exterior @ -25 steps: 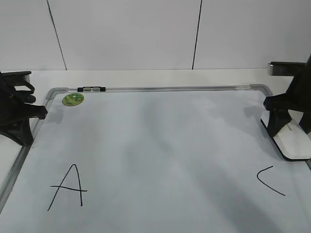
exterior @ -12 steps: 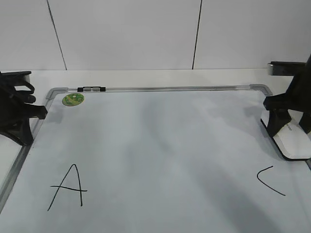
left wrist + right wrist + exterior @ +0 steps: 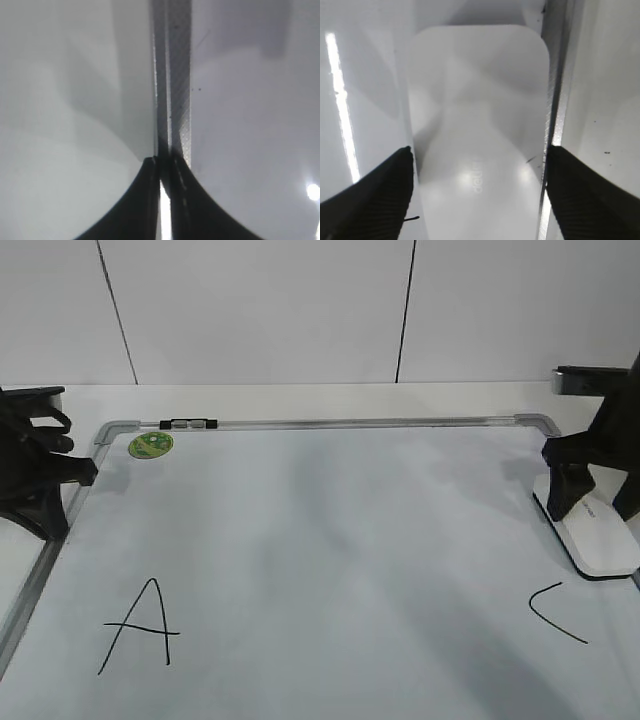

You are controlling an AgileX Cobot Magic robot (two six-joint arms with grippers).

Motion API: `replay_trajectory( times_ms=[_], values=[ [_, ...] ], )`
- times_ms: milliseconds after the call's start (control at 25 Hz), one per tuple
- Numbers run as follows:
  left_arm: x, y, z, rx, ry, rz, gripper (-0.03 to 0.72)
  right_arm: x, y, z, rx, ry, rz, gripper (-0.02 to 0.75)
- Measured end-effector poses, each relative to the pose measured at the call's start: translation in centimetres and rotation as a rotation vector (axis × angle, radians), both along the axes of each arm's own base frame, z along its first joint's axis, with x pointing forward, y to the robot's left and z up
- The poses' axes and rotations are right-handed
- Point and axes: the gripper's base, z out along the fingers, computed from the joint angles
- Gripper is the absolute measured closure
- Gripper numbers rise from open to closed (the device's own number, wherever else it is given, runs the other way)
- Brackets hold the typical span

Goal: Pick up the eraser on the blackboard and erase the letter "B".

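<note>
My right gripper (image 3: 477, 192) is closed on the sides of the eraser (image 3: 477, 125) at the blackboard's (image 3: 320, 540) 3 o'clock edge; left gripper (image 3: 162, 165) pinched closed, empty.

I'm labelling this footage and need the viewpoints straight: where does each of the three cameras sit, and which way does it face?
Exterior view: sits at the near edge, slanting down over the blackboard; both arms show at the sides.
Left wrist view: on the left arm, looking down at the board's frame; left gripper, jaws together.
Right wrist view: on the right arm, looking down on the eraser; right gripper jaws closed on it, one on either side.
Shared: exterior and right wrist views both show the eraser and the frame.
</note>
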Motion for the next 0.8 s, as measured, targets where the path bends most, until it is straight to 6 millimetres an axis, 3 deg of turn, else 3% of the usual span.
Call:
replay_trajectory(
  times_ms=[240, 600, 800],
  values=[
    [0.0, 0.0, 0.0, 0.0, 0.001, 0.0, 0.671, 0.0, 0.0, 0.3, 0.001, 0.013, 0.0, 0.099],
    [0.0, 0.0, 0.0, 0.0, 0.002, 0.0, 0.671, 2.8, 0.0, 6.4, 0.006, -0.135, -0.047, 0.117],
    [0.0, 0.0, 0.0, 0.0, 0.002, 0.0, 0.668, 2.7, 0.1, 7.5, 0.029, -0.158, -0.09, 0.138]
  ],
)
